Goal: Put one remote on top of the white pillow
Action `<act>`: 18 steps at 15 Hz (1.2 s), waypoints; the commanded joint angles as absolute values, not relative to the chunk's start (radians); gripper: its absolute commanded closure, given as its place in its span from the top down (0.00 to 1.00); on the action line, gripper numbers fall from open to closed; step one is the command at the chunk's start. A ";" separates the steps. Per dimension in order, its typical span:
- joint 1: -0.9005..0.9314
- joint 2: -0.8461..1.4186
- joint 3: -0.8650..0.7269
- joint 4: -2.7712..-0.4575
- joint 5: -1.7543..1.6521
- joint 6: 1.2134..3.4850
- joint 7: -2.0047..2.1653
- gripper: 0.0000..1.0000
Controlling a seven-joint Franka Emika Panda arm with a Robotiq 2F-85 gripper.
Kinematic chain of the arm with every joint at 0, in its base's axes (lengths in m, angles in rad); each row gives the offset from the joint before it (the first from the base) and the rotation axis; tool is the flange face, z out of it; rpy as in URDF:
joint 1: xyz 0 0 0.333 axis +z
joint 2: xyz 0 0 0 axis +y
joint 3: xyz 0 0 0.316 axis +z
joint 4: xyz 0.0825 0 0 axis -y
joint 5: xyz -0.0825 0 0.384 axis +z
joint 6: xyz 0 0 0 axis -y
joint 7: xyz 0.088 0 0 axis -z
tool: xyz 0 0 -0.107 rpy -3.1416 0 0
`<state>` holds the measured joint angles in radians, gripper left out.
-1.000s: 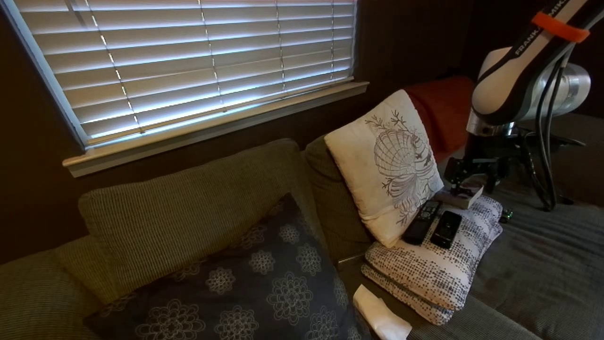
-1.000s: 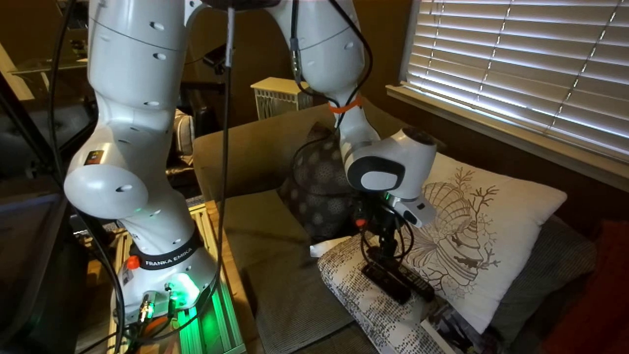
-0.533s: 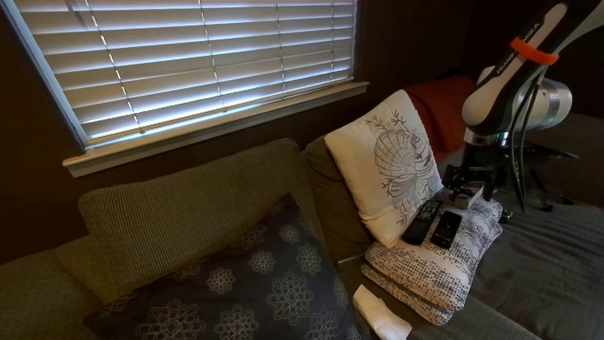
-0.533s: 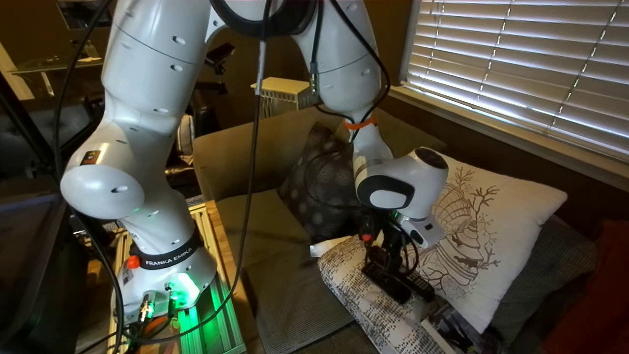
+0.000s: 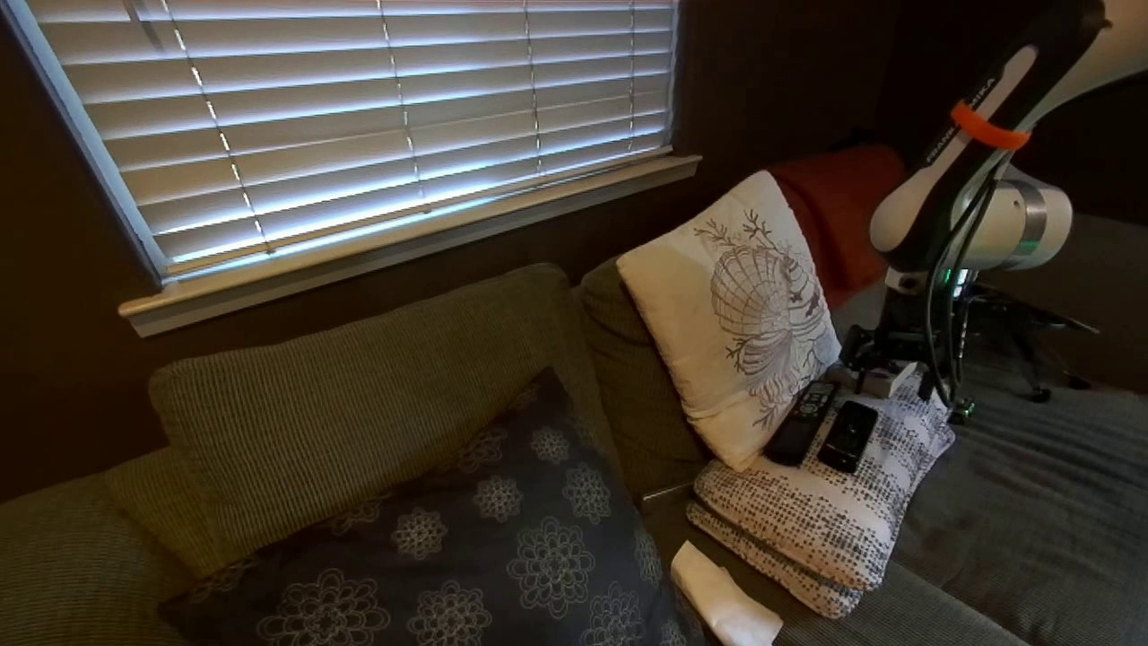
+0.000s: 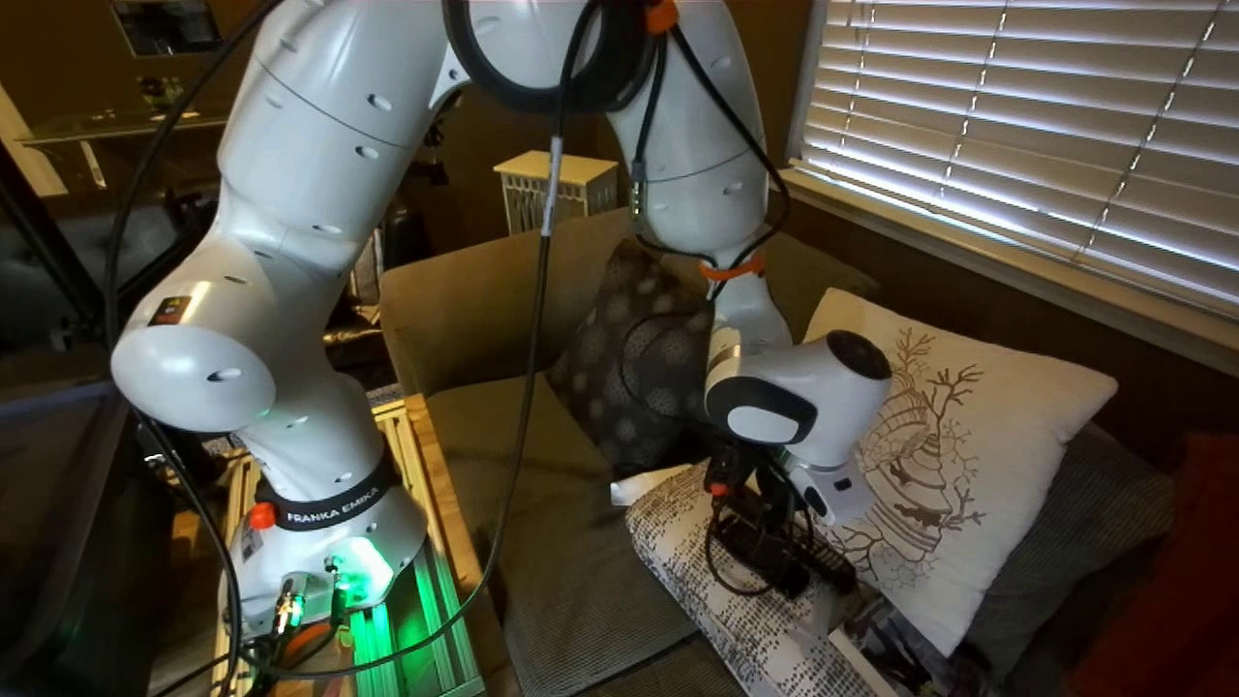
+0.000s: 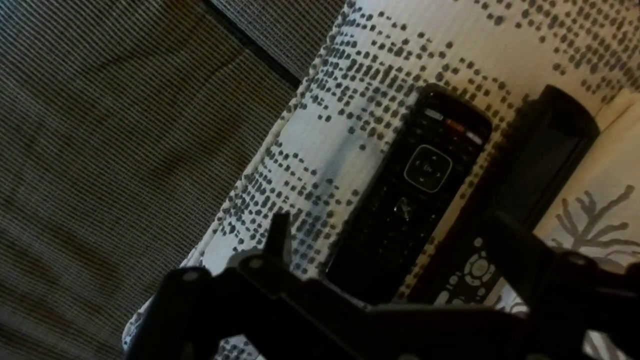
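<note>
- a ribbed sofa [image 5: 377, 395] runs across both exterior views in dim light.
- window blinds [image 5: 386, 126] hang above the sofa back, bright light showing between the slats.
- a white robot arm [image 6: 300, 155] arches up from its base and bends down over the sofa.
- the white pillow [image 5: 731, 323], drawn with a shell and coral sprigs, leans tilted against the sofa back.
- a dot-patterned bundle [image 5: 807, 502], two layers thick, lies on the seat at the white pillow's foot.
- the gripper [image 7: 390, 218] hangs over the bundle, its two fingers spread well apart; whether either touches anything, one cannot tell.
- a longer black remote [image 7: 530, 170] lies on the bundle just beside the white pillow, partly hidden by a finger in the wrist view.
- the shorter black remote [image 7: 410, 195] lies face up on the bundle, just beside the longer one; the wrist view shows it between the fingers.
</note>
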<state>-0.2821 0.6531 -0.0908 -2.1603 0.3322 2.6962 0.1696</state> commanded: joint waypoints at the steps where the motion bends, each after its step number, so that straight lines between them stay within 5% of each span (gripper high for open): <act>1: -0.277 0.654 -0.096 -2.159 0.335 2.693 0.168 1.00; 18: -0.285 0.854 -0.104 -1.976 0.355 2.688 0.253 1.00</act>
